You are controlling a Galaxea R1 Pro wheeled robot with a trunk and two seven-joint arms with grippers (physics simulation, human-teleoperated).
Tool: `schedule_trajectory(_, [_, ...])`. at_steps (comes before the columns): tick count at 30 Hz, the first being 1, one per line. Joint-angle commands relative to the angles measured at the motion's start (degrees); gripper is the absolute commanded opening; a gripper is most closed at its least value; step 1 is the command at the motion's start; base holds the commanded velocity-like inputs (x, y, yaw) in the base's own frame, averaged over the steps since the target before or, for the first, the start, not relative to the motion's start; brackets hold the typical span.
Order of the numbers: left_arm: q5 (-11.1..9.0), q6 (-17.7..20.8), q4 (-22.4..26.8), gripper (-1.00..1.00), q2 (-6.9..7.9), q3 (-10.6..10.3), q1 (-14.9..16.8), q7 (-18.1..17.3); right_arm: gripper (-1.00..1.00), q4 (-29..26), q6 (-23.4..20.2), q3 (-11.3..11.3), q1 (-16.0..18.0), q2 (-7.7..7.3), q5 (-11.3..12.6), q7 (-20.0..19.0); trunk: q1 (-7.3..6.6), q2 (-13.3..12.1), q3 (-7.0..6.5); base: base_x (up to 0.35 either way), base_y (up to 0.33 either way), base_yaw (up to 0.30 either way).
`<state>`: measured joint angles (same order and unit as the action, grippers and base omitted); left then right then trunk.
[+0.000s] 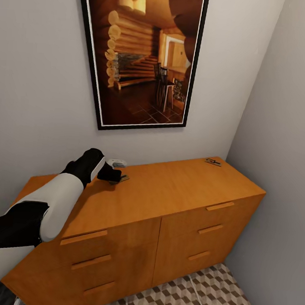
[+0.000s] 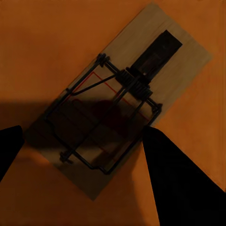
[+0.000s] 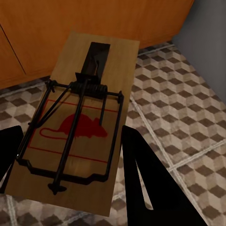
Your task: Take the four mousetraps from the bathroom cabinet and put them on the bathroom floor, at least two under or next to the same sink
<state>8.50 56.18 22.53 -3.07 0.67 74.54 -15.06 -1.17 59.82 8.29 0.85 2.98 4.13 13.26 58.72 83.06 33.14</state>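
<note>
- the right gripper [image 3: 70,165] is clamped on a mousetrap [image 3: 82,117], its dark fingers on either side of the wooden plate; the wrist view shows it held above the bathroom floor [image 3: 188,103], with the cabinet front [image 3: 70,28] just behind. by my reading this one is off the cabinet but not yet set down.
- the cube-patterned tiles also show at the foot of the cabinet in the head view, and no trap lies on the patch that shows, so i judge that none has been placed there yet.
- on the cabinet [image 1: 167,194] top, near its back left, the left gripper [image 1: 116,176] hangs over a second mousetrap [image 2: 117,99]; the wrist view shows its fingers spread to either side of the plate, parted and not gripping, with the trap flat on the wood.
- farther off, at the back right corner of the top, a third mousetrap [image 1: 213,162] lies untouched, close to the wall.
- a fourth trap and the sink i cannot place from these views.
- left to do, as i judge it: grasp the left trap, collect the rest, and lay all four on the tiles, two by the sink.
</note>
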Motion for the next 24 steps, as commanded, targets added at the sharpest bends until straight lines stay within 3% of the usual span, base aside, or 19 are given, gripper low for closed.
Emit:
schedule_trajectory(1, [1.5, 0.1, -1.1, -1.0, -0.01, -0.1, 0.0, -0.6, -1.0, 0.0, 0.2, 0.5, 0.0, 0.01, 0.6, -0.1, 0.0, 0.0, 0.07, 0.0, 0.0, 0.0])
schedule_trajectory(24, [1.5, 0.1, -1.0, -1.0, -0.01, -0.1, 0.0, -0.6, -1.0, 0.0, 0.2, 0.5, 0.0, 0.01, 0.6, -0.1, 0.0, 0.0, 0.07, 0.0, 0.0, 0.0])
